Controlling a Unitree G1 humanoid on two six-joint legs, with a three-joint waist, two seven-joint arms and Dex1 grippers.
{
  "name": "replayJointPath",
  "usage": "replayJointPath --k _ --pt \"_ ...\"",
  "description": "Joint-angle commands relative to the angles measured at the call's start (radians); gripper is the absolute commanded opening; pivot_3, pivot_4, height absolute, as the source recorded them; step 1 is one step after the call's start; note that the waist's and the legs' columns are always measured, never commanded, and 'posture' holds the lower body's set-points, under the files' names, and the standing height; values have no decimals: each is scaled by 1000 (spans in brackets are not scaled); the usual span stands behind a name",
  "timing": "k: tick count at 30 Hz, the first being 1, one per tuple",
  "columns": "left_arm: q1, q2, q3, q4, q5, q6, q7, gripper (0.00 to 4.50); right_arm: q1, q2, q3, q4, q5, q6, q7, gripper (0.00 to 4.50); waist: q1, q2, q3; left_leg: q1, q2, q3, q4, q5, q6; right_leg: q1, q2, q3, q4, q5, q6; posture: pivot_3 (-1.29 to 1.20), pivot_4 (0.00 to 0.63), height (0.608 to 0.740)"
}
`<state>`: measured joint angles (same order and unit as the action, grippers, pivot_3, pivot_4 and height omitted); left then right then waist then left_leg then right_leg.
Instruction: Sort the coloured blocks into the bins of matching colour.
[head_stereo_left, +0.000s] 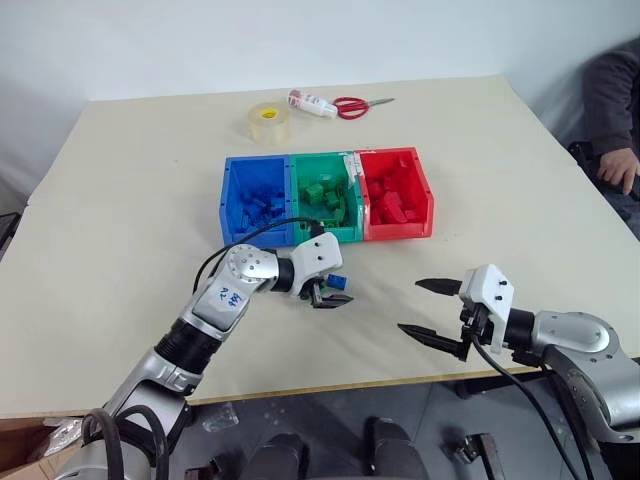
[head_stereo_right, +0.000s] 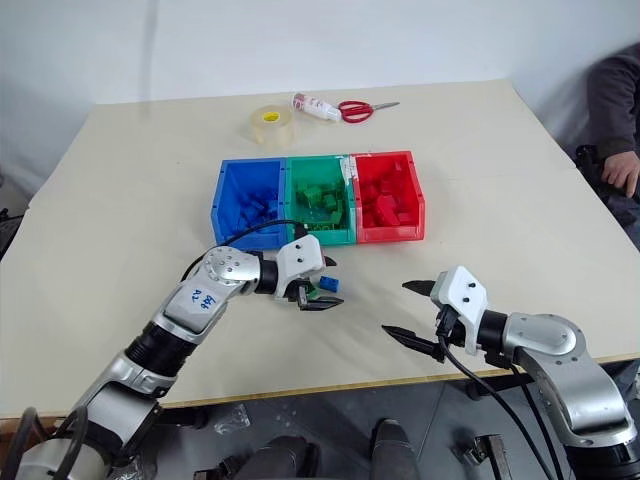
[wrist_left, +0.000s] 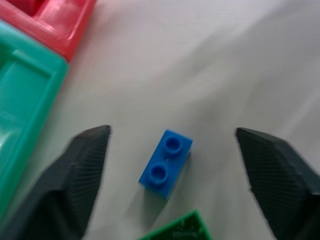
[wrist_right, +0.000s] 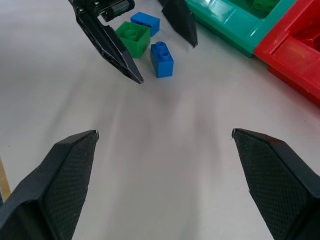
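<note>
Small studded oblong blue block (wrist_left: 165, 163) of glossy plastic lying loose on the matte cream desk (head_stereo_left: 130, 220), just in front of the joined blue, green and red bins (head_stereo_left: 326, 195), beside a square green block (wrist_right: 133, 37). Left end effector (wrist_left: 175, 170) spread, ribbed black fingers (wrist_left: 85, 170) straddling the blue block, untouched. Right end effector (head_stereo_left: 432, 310) released, well apart.

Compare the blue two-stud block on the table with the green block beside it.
The blue two-stud block is oblong, with two studs in a row; the green block looks squarer and shows one stud. The blue one lies between the open left tool's fingers; the green sits off to one side. Both rest on the table, unsorted.
</note>
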<state>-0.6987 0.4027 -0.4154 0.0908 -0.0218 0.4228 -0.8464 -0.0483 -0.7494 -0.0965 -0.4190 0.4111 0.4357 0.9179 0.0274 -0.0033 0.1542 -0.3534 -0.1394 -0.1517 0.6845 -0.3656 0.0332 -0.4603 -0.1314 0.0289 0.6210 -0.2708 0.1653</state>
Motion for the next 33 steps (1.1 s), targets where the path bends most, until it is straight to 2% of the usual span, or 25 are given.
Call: replayJointPath --k 1,8,9,16,21,28,33 --pt "-15 7 -11 9 35 -40 -18 2787 3 0 -30 -43 24 -2 -15 4500 -1 0 0 0 0 0 0 0 0 0 0 0 0 0 0 0 150 740" --pt "19 -10 58 19 8 -120 -3 611 -40 -9 -12 -3 23 -11 0 4500 -1 0 0 0 0 0 0 0 0 0 0 0 0 0 0 0 150 740" --pt "25 -13 74 13 1 -129 4 479 -52 -9 -7 7 22 -13 7 4500 -1 0 0 0 0 0 0 0 0 0 0 0 0 0 0 0 150 740" --pt "69 -6 162 -74 -38 -128 26 479 -149 -15 36 103 6 -37 75 4500 -3 0 0 0 0 0 0 0 0 0 0 0 0 0 0 0 150 740" --pt "119 -16 282 -200 -133 -89 63 479 -225 -18 65 186 -10 -66 130 4500 -3 0 0 0 0 0 0 0 0 0 0 0 1 0 0 0 150 740" --pt "217 28 439 -333 -213 -4 135 479 -312 -4 99 281 -21 -106 191 4500 -4 0 0 0 0 0 1 0 0 0 0 0 1 0 0 0 150 740" --pt "203 53 503 -287 -188 -11 218 479 -351 7 116 320 -30 -122 215 4500 -2 0 0 0 0 0 1 0 0 0 0 0 0 0 0 0 150 740"
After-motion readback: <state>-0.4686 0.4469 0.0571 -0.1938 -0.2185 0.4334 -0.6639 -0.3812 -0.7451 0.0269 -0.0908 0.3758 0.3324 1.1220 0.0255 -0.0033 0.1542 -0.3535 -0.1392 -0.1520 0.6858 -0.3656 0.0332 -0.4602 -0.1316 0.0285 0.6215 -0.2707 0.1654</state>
